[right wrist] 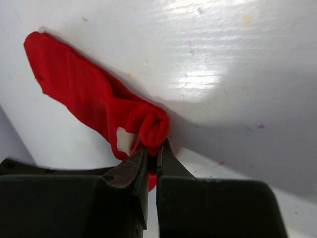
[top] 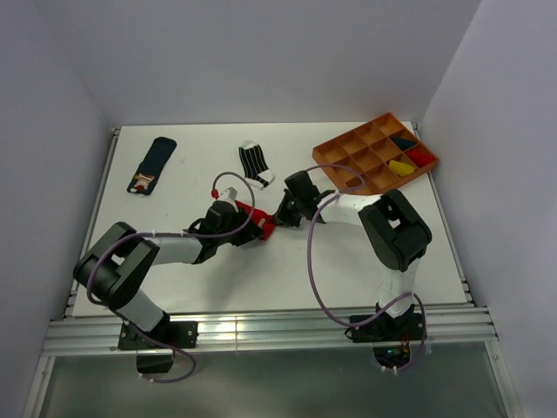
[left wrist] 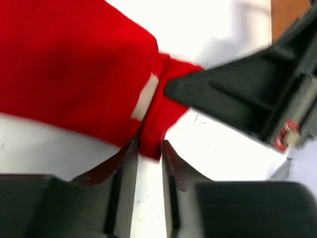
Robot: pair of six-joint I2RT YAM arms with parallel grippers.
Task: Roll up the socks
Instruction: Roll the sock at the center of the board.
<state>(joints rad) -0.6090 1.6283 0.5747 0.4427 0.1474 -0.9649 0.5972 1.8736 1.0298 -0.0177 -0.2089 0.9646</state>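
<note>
The red sock [top: 262,224] lies at the table's middle, partly rolled at one end. My left gripper [top: 248,230] is opening around a fold of the red sock [left wrist: 74,64], still between its fingertips [left wrist: 149,148]. My right gripper [top: 280,215] is shut on the rolled end of the same sock [right wrist: 84,94], gripped at its tips [right wrist: 153,148]. The right gripper's black body also shows in the left wrist view [left wrist: 237,99]. The dark navy sock [top: 152,165] lies flat at the far left. The black-and-white striped sock [top: 256,164] lies flat at the far middle.
An orange compartment tray [top: 348,157] stands at the far right, holding a yellow bundle [top: 399,167], a red item [top: 421,156] and a dark item [top: 402,142]. White walls enclose the table; a metal rail runs along its near edge.
</note>
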